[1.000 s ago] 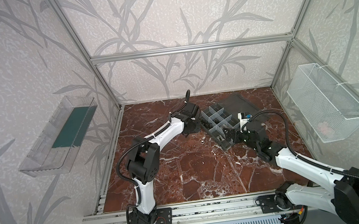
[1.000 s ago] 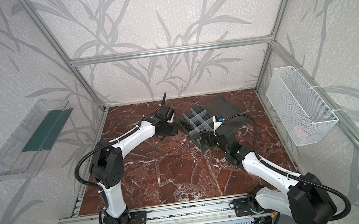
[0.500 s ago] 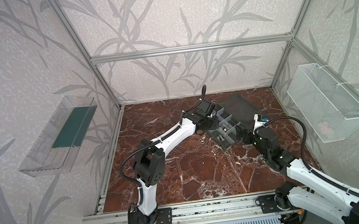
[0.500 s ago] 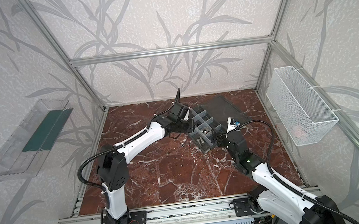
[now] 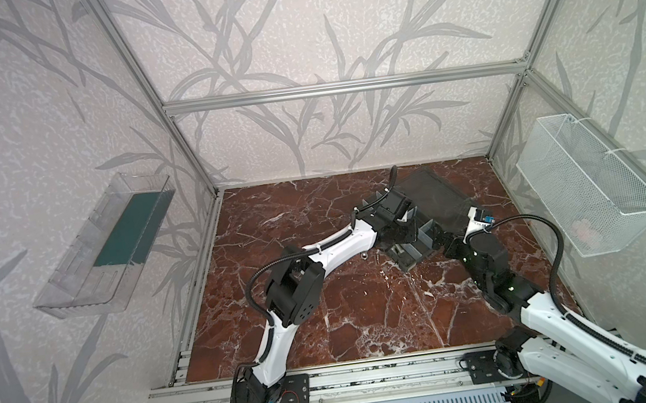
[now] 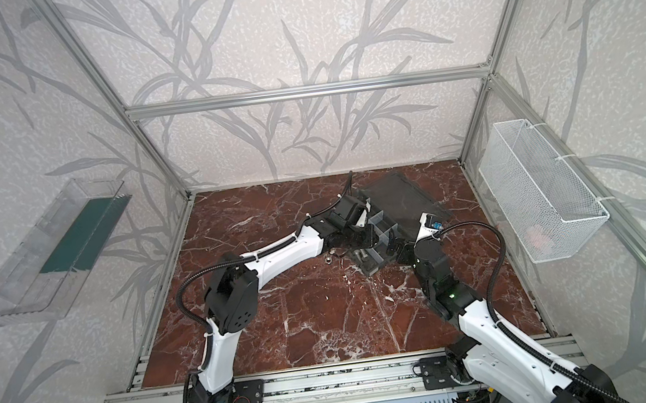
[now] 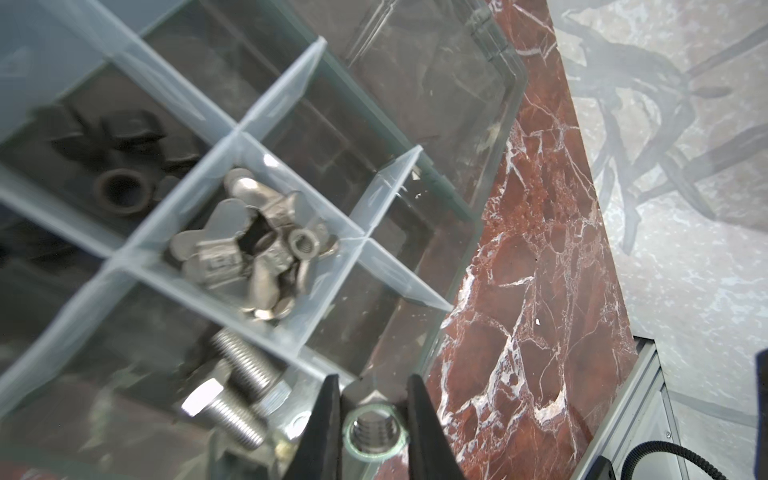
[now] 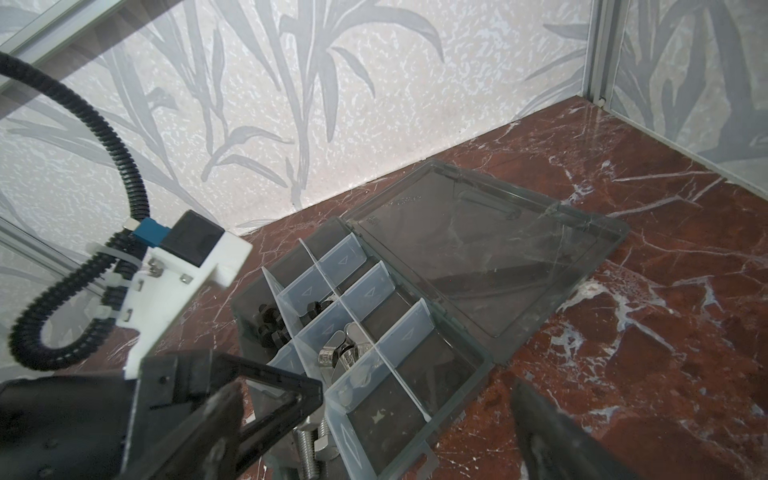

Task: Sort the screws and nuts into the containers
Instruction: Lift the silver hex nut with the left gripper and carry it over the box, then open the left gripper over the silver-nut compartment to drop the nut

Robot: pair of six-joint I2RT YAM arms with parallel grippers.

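The dark-grey organizer box (image 5: 409, 262) lies open on the marble, its lid (image 5: 432, 197) flat behind it; translucent dividers (image 7: 286, 85) split it into containers. My left gripper (image 7: 373, 386) is shut on a silver hex nut (image 7: 374, 434) over the box's near edge. One compartment holds silver wing nuts (image 7: 249, 245), another black nuts (image 7: 120, 191), and a third holds two silver screws (image 7: 237, 386). My right gripper (image 8: 386, 428) stands open at the box's front right corner (image 8: 486, 361), nothing between its fingers. In both top views the grippers (image 5: 401, 239) (image 5: 441, 238) are close but apart.
A small silver piece (image 5: 365, 254) lies loose on the marble just left of the box. A white wire basket (image 5: 587, 182) hangs on the right wall and a clear tray with a green base (image 5: 116, 240) on the left wall.
My left gripper has travelled right and forward, from beside the box to over its near compartments, still shut. My right arm has shifted a little to the right, jaws still open.
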